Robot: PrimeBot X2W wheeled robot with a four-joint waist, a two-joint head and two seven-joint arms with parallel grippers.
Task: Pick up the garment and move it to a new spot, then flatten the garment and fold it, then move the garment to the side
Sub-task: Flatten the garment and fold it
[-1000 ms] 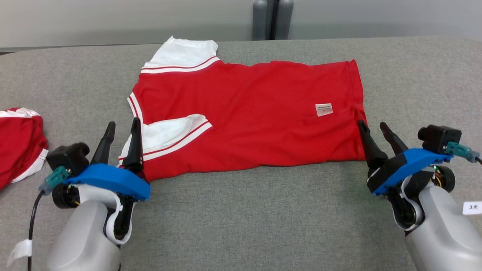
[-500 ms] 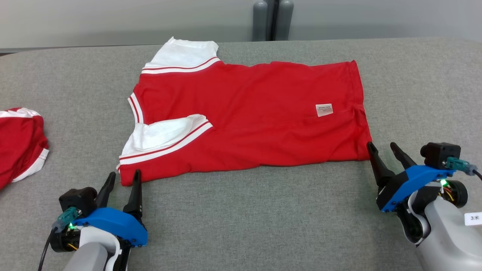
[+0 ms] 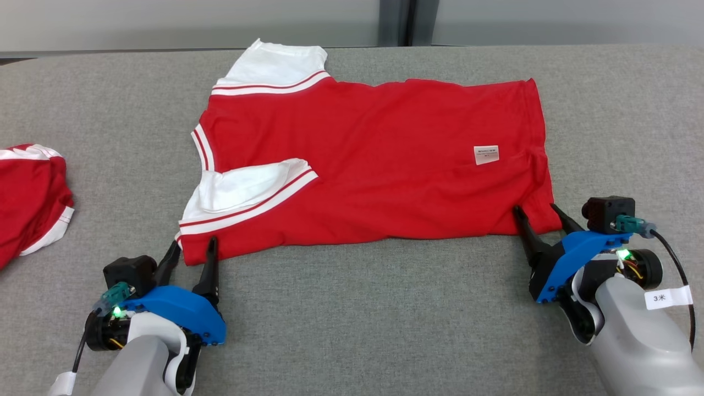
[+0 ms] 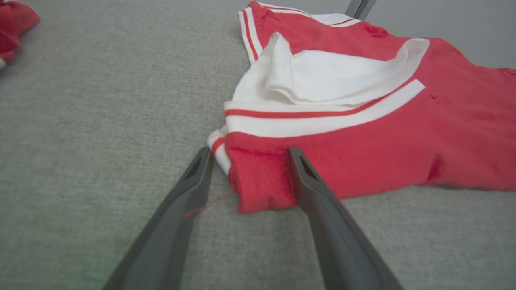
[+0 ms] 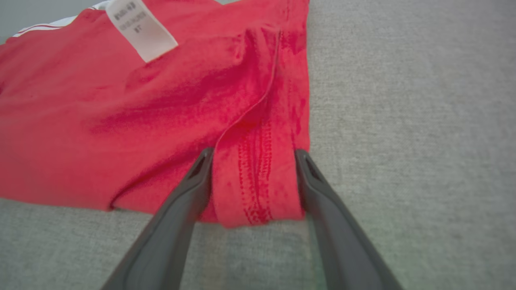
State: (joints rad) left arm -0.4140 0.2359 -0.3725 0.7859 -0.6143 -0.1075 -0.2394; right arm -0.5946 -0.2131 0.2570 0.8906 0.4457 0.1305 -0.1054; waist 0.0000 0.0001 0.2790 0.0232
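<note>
The garment [image 3: 374, 165] is a red shirt with white striped sleeves, lying doubled over lengthwise on the grey table. My left gripper [image 3: 193, 246] stands open at its near left corner. In the left wrist view that corner [image 4: 262, 189] lies between the two fingers of my left gripper [image 4: 250, 153]. My right gripper [image 3: 536, 210] is open at the near right corner. The right wrist view has the stitched hem corner [image 5: 258, 181] between the fingers of my right gripper [image 5: 254, 152]. Neither gripper pinches the cloth.
A second red and white garment [image 3: 27, 203] lies bunched at the table's left edge, also seen in the left wrist view [image 4: 12, 20]. A white label [image 3: 487, 155] sits on the shirt near the hem. Grey table cloth [image 3: 352, 319] stretches between my arms.
Both grippers drew back toward the near edge, then came up to the garment's near corners, staying open. The right one shifted left onto the hem. The head camera has shifted a little.
</note>
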